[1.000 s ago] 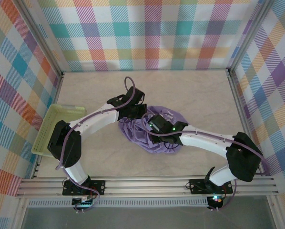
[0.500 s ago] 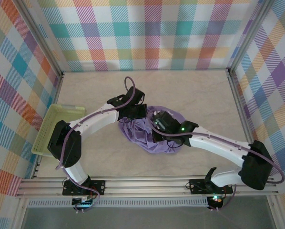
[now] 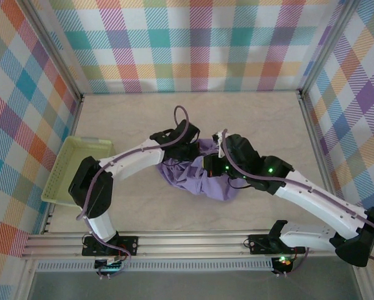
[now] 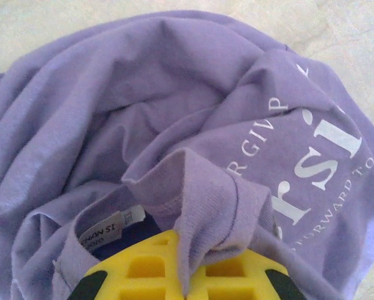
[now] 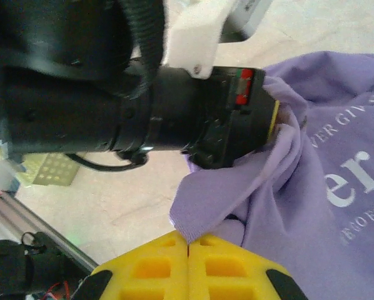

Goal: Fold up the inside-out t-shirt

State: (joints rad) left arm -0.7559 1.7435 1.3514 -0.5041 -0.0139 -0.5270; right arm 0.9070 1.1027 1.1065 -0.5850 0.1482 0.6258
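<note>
Top view: lavender t-shirt (image 3: 193, 182) was bunched in a heap at mid-table (image 3: 131, 119), not spread. Both arms reached in over it. The left gripper (image 3: 192, 150) sat near the heap's middle and the right gripper (image 3: 213, 167) just beside it on the right side, the two close together. Jaw state was not readable from up here. A pale green mesh tray (image 3: 68, 169) sat at the table's left edge, well apart from the shirt.

Left wrist: the yellow fingers (image 4: 143, 265) of the left gripper (image 4: 186, 275) were pinching a fold of the shirt's neck area, with fabric draped down between them. The neck label (image 4: 102, 230) showed just left of that fold, inside the collar opening. White lettering (image 4: 318, 150) was visible on the right part of the shirt. The rest of the cloth lay wrinkled on the table.

Right wrist: the yellow fingers (image 5: 149, 269) of the right gripper (image 5: 188, 262) were pressed together, with a thin edge of the shirt (image 5: 299, 206) running into the seam between them, so pinching the shirt. The left arm's black wrist (image 5: 112, 106) crossed the top, its tip buried in the fabric. The tray (image 5: 49, 169) was behind, at left.
</note>
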